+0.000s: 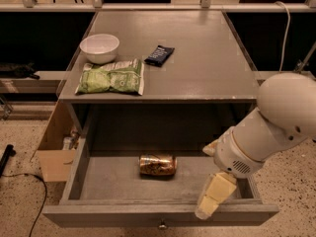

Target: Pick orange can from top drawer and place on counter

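1 ea: orange can [157,165], bowl [99,48], bag [111,76], bar [159,55], gripper [207,181] over drawer [148,214].

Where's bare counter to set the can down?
The counter is bare across its right half, from the snack bar to the right edge. The left front is crowded: white bowl, green snack bag. The gripper is over the right front of the top drawer, right of the orange can.

The can [157,165] lies sideways in the pulled-out drawer [148,214]. The gripper [205,181], fingers [216,194] spread, hangs over its right front, apart from the can. The counter [197,68] holds a bowl [99,47], bag [110,77] and bar [159,55].
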`<state>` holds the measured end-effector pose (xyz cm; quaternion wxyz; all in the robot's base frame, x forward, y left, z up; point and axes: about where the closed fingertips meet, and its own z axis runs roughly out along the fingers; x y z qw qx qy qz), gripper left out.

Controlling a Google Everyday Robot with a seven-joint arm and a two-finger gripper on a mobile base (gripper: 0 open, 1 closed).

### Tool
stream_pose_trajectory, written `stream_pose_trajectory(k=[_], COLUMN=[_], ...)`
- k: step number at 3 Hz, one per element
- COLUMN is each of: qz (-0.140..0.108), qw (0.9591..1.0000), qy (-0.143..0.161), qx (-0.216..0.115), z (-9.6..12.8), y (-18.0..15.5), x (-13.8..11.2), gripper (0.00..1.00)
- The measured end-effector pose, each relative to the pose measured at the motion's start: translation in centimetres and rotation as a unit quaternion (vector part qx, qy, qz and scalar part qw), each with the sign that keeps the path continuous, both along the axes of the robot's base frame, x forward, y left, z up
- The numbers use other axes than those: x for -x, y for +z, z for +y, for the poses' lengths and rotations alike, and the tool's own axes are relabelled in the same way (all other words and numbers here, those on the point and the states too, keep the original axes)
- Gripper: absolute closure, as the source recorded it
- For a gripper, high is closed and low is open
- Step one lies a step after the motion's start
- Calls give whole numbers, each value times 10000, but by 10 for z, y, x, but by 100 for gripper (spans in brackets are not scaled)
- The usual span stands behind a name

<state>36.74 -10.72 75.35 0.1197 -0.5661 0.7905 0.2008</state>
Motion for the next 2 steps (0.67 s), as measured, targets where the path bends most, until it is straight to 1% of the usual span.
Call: stream_pose_trajectory(k=[1,2], qz=[-113,-114], qw=[9989,9917], qy=[-212,-694], qx=[-394,-1075], z=[-1,3], y=[-3,-21], x=[-3,-16], gripper=[0,0])
